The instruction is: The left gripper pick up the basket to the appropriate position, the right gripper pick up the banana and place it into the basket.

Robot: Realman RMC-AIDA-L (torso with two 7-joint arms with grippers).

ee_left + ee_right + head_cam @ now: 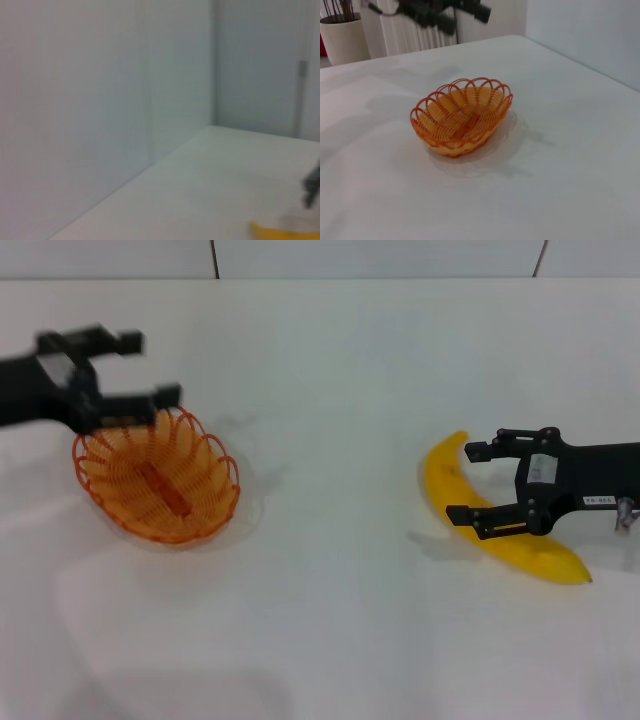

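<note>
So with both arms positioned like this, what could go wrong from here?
1. The right end effector hovers above the banana with open fingers; the smooth curved fruit may roll or slip as they close.
2. The left end effector is open near the basket rim; it may nudge the light basket.
3. The banana looks longer than the basket, so it may tip out.

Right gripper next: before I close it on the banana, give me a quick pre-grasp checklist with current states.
1. Right gripper open: ok.
2. Its fingers straddle the banana near the middle: not ok.
3. Low enough to pinch the banana: not ok.
4. Basket empty: ok.
5. Basket upright on the table: ok.
6. Left gripper, open at the basket's far rim, clear of the drop: not ok.
</note>
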